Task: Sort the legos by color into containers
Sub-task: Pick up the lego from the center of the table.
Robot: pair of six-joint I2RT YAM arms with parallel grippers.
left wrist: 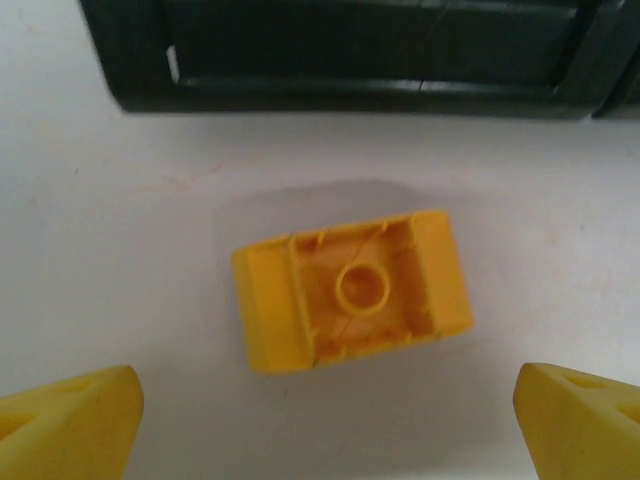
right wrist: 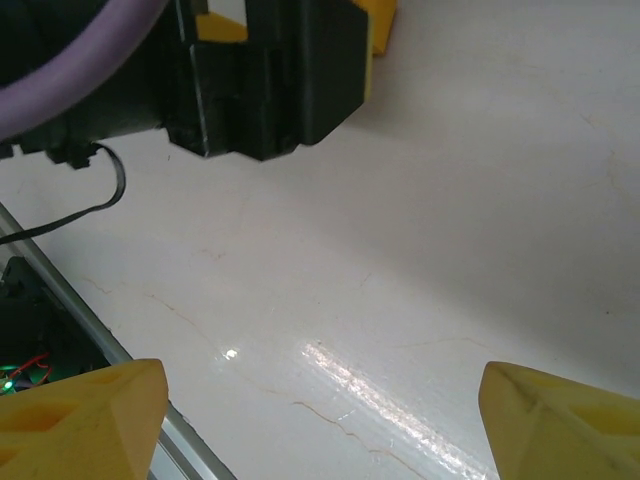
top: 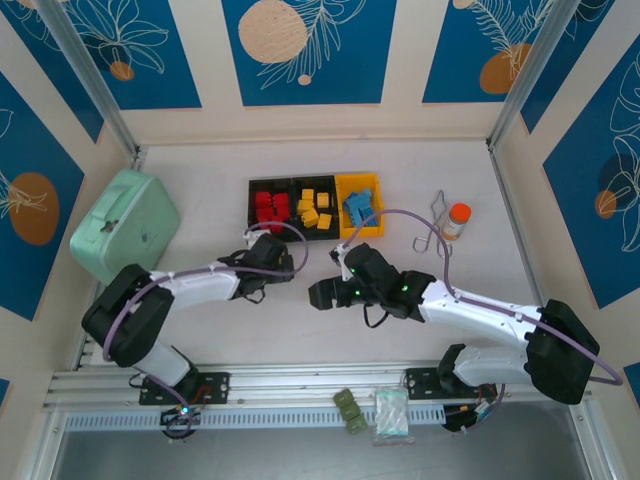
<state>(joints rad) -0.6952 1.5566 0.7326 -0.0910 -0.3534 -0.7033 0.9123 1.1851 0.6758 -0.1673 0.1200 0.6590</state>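
Just in front of the containers point(left wrist: 350, 60), close under their dark wall, a yellow lego point(left wrist: 352, 288) lies upside down on the white counter point(left wrist: 120, 250), hollow side up with its inner tube showing. My left gripper point(left wrist: 325, 425) hangs over it with fingers spread wide, one beyond each short end, touching nothing.

I judge the brick light, rigid and slick-walled. It should not crush, but it could skate on the smooth counter or twist, since it sits slightly askew to the fingers. I would pinch the solid outer walls low and square, not the thin rim.

My right gripper point(right wrist: 320, 420) is spread too and holds nothing, over bare counter on the near side of the containers. Inside them, red legos point(top: 269, 206) sit left, yellow legos point(top: 312, 208) middle and blue legos point(top: 358, 205) right.

The brick's studs face down, out of sight. The wrist view cuts off the container tops, so I cannot tell which compartment stands behind the brick, and overhead the left wrist covers that spot.
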